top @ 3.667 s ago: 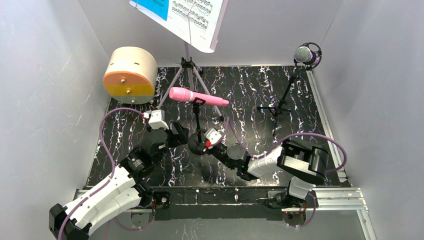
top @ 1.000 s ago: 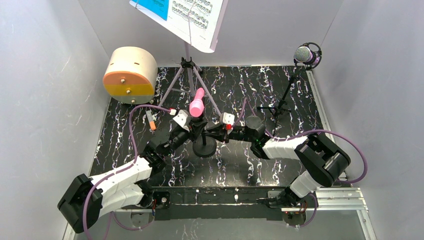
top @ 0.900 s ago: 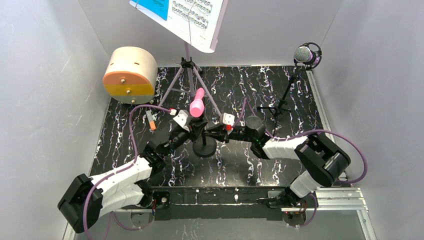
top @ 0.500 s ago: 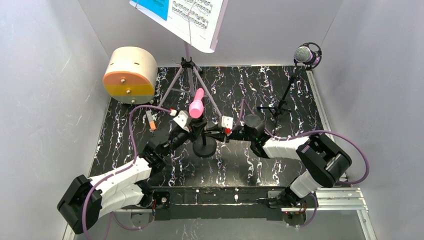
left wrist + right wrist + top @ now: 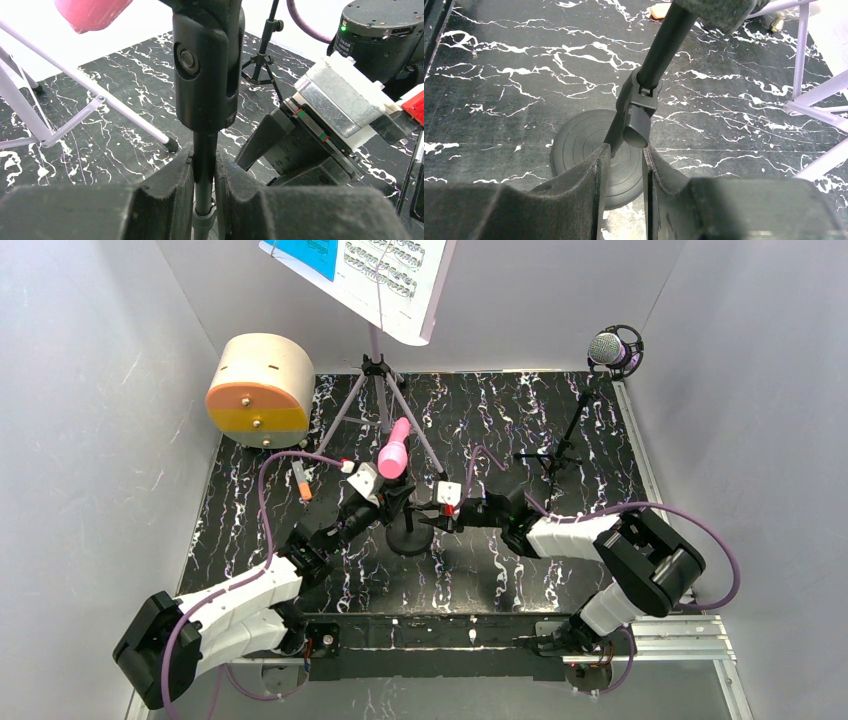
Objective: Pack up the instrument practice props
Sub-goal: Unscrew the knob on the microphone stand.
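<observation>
No legible text — sheet music (image 5: 385, 270) print too small

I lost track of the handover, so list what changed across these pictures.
The pink microphone swung from lying crosswise to lying front-to-back. The left gripper moved in and clamped the black stand pole. The right gripper slid lower on that pole and opened around it. The music stand, purple mic and round box stayed put.

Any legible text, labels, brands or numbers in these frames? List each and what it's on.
Nothing is legible.
sheet music: printed staves and a blue panel, too small to read.
sticker on the right arm's motor housing: tiny print, blurred.
</observation>
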`<state>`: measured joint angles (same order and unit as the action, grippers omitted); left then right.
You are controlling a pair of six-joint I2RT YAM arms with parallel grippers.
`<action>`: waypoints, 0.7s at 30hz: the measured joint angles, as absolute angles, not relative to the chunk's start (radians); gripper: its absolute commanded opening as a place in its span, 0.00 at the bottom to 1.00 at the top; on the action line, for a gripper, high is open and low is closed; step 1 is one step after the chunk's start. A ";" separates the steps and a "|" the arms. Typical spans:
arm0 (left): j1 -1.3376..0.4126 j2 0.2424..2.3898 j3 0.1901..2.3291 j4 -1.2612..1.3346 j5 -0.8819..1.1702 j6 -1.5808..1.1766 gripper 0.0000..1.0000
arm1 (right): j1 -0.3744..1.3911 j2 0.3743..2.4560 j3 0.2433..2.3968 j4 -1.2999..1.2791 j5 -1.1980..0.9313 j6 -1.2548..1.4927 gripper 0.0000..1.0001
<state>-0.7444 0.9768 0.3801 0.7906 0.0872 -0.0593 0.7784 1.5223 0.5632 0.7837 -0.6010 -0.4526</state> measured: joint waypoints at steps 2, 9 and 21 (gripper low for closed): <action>-0.747 0.974 0.380 0.787 0.085 -0.059 0.00 | 0.778 1.513 0.553 0.781 -0.593 -0.453 0.38; -0.750 0.972 0.380 0.781 0.076 -0.060 0.00 | 0.779 1.454 0.536 0.788 -0.550 -0.452 0.41; -0.755 0.971 0.391 0.758 0.042 -0.088 0.00 | 0.834 1.376 0.525 0.739 -0.455 -0.556 0.43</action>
<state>-0.7551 0.9710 0.3908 0.7578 0.0422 -0.0875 0.8341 1.3762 0.5251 0.7395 -0.4549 -0.5564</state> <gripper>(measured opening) 0.153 0.429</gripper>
